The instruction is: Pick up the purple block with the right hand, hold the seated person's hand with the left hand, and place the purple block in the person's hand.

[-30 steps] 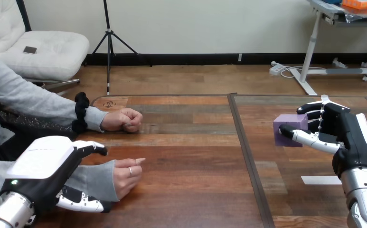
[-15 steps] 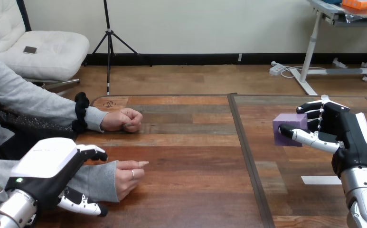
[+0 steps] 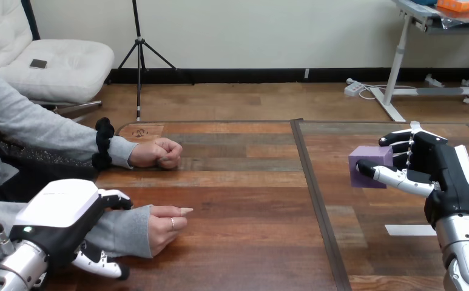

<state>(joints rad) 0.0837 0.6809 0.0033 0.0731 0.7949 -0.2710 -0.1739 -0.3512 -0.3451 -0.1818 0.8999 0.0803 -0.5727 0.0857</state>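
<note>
Right side of purple block (image 3: 368,161) hidden in thumb-and-finger pinch of right hand (image 3: 436,167); left hand (image 3: 60,213) open over person's wrist (image 3: 126,228).

Right robot hand (image 3: 439,171) holds purple block (image 3: 365,159); left robot hand (image 3: 59,213), nothing yet.

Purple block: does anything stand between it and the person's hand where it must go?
Nothing visible does. The right robot hand holds the purple block at the right of the table; only bare wood lies between it and the person's nearer hand, whose wrist the left robot hand is reaching round.
</note>
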